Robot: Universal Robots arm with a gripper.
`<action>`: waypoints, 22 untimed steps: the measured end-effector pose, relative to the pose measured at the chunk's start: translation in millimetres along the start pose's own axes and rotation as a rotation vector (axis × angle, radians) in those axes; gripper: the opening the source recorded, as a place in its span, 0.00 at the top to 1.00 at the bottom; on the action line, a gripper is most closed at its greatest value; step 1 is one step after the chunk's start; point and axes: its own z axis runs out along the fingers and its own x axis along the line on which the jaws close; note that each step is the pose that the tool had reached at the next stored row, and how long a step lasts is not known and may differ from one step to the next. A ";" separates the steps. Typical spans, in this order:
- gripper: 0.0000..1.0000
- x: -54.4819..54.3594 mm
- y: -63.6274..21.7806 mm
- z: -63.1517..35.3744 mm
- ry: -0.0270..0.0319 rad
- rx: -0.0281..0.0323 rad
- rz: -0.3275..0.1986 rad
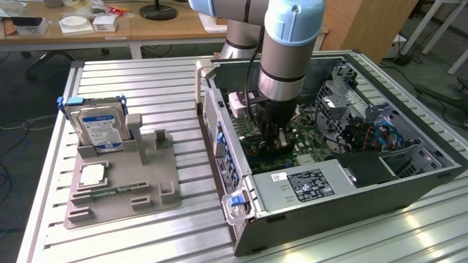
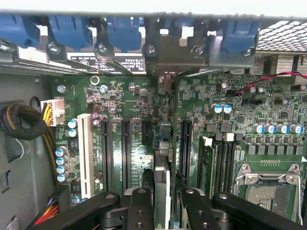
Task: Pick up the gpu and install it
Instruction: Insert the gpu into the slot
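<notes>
My gripper (image 1: pixel 273 141) reaches down inside the open computer case (image 1: pixel 409 181), just above the green motherboard (image 2: pixel 120 103). In the wrist view the gripper (image 2: pixel 162 203) is shut on the gpu (image 2: pixel 162 165). The card shows edge-on as a thin dark strip between the two black fingers (image 2: pixel 139 211). It runs from the fingers towards the rear of the case. Its metal bracket (image 2: pixel 165 55) stands at the rear panel among the blue slot clips (image 2: pixel 72 31). The card's lower edge lies along the board between two black expansion slots (image 2: pixel 125 148). Whether it is seated in a slot is hidden.
On the table at the exterior view's left, a grey fixture (image 1: pixel 157 189) holds an upright hard drive (image 1: pixel 98 126), a green memory stick (image 1: pixel 109 192) and a square chip (image 1: pixel 93 174). Inside the case are a power supply (image 1: pixel 303 183), cable bundles (image 2: pixel 19 122), a white slot (image 2: pixel 86 155) and the processor socket (image 2: pixel 268 189).
</notes>
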 end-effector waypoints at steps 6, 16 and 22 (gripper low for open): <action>0.74 0.0 0.0 0.0 0.0000 -0.0001 0.000; 0.74 -0.1 0.2 -0.3 -0.0013 0.0000 0.000; 0.60 -0.3 -0.8 -9.2 -0.0001 0.0000 0.000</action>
